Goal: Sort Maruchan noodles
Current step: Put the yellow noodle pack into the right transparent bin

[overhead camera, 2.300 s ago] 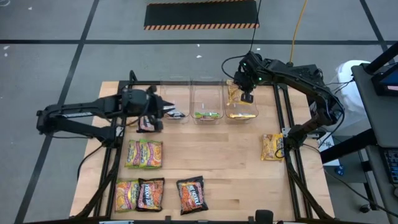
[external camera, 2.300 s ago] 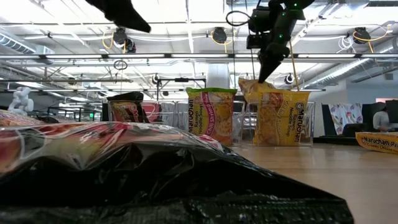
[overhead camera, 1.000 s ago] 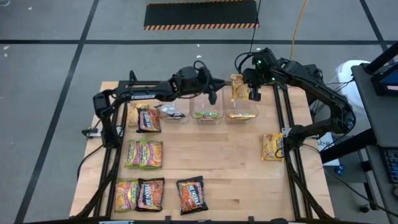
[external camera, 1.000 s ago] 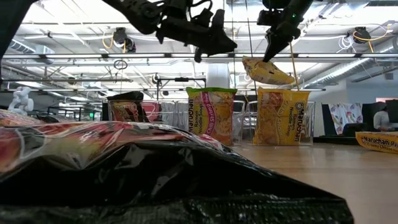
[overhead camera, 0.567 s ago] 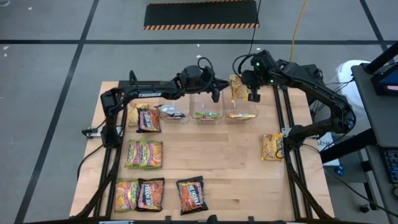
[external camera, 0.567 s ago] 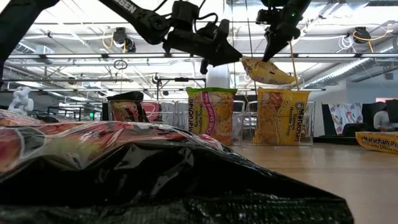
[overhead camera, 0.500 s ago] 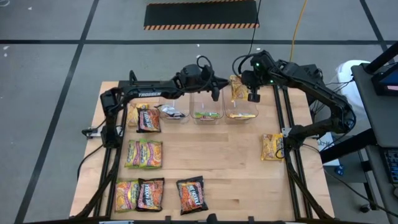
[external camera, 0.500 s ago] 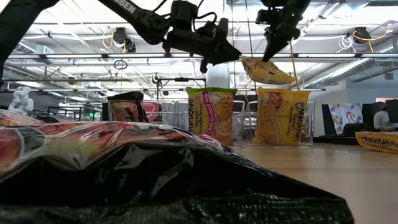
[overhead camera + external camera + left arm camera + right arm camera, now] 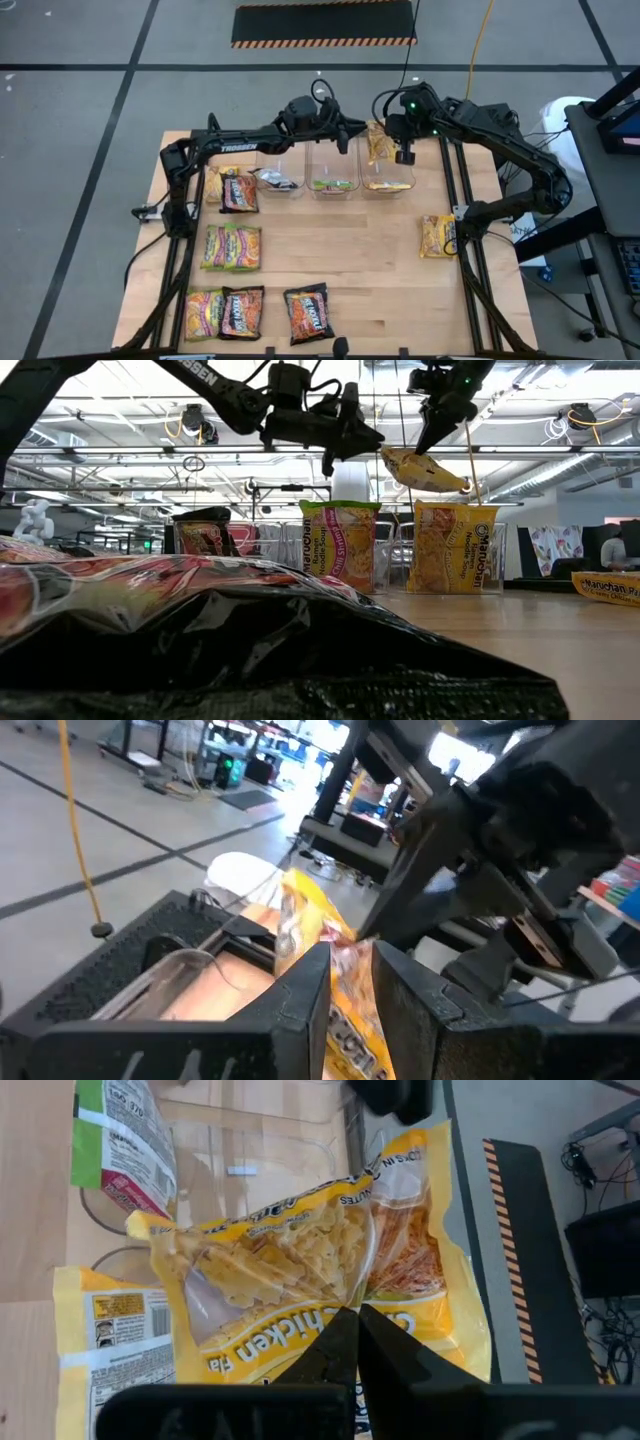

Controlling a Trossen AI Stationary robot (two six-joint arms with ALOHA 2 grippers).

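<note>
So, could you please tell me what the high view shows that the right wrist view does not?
Only the high view shows the loose packets on the table, such as the black packet near the front edge, and the left gripper reaching over the bins. Only the right wrist view shows the noodle block through the held yellow packet and its printed label. Both show the right gripper, shut on that packet above the bins.

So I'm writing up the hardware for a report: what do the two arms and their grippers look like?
Both are slim black jointed arms with loose black cables looping near the wrists. The left arm carries white lettering along its upper link; the right arm shows a small green light by its wrist. The left gripper and the right gripper each end in two dark, flat, tapering fingers.
</note>
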